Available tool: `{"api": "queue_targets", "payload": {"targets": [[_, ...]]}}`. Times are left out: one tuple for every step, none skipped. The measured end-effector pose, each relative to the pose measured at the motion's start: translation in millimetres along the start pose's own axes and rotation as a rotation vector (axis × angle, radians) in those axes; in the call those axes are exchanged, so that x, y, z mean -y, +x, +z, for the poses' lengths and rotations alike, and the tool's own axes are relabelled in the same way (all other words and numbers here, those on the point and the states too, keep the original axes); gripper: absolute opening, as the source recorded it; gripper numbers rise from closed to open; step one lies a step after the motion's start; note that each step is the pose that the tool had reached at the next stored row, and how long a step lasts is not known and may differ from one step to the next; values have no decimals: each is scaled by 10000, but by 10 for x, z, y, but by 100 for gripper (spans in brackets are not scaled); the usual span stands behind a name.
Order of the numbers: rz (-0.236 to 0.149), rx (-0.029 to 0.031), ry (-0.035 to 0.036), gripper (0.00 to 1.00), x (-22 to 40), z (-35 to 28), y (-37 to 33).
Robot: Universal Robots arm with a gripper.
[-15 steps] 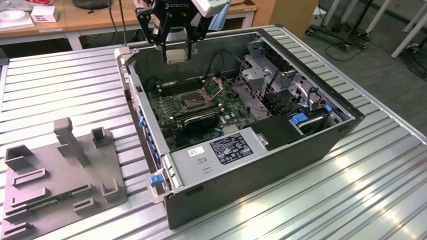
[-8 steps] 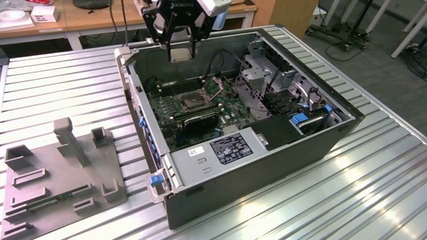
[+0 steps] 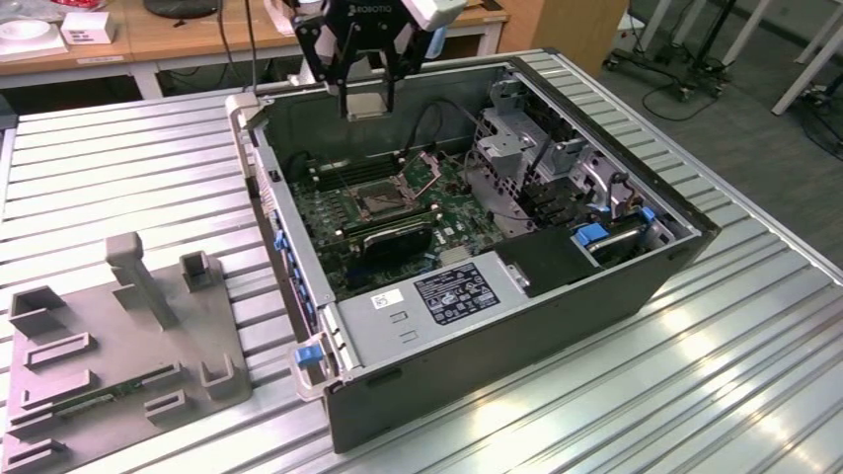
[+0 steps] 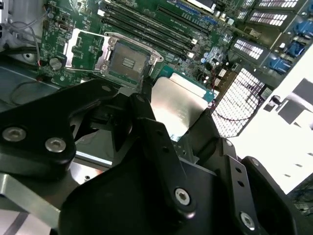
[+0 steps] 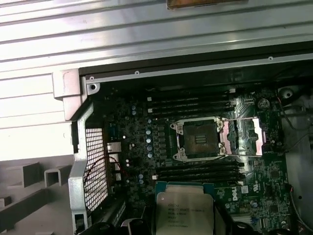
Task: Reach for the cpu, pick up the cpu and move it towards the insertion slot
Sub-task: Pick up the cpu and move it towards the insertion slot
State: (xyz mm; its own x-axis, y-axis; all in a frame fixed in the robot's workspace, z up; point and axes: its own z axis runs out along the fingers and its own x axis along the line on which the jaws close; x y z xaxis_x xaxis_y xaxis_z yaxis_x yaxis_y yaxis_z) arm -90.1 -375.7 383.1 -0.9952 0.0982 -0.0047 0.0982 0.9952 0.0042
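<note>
- We see a ribbed metal desk, with wooden benches and trolley legs in the room behind it.
- An open computer case lies on the desk below the claw, its green motherboard exposed.
- A grey moulded fixture sits on the desk well apart from the claw, beside the case on the exterior view's left.
- Our claw hangs above the far rim of the case, closed on the cpu, with black fingers pressing its opposite edges.
- The cpu is held clear of the board, its pale metal face showing in both wrist views.
- The insertion slot lies open on the board beneath the claw and apart from the cpu, its shiny frame around a dark centre.
- Long black memory slots flank the slot on both sides.
</note>
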Motion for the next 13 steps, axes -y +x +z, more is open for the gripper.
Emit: {"api": "queue_targets", "payload": {"targets": [[-73, 0, 0, 55, -1, 3, 0], [-104, -1, -1, 55, -1, 4, 0], [-105, -1, -1, 55, -2, 5, 1], [-105, -2, -5, 55, -3, 5, 0], [-105, -3, -7, 55, -7, 5, -3], [-104, -6, -7, 55, -11, 6, -8], [-104, -9, -8, 55, -15, 7, -13], [-105, -16, -8, 55, -19, 8, -19], [-105, -24, -7, 55, -26, 9, -23], [-103, -31, -6, 55, -34, 11, -26], [-104, -38, -5, 55, -42, 12, -31], [-105, -132, 4, 55, -143, 27, -62], [-104, -132, 4, 55, -164, 29, -121]]}}
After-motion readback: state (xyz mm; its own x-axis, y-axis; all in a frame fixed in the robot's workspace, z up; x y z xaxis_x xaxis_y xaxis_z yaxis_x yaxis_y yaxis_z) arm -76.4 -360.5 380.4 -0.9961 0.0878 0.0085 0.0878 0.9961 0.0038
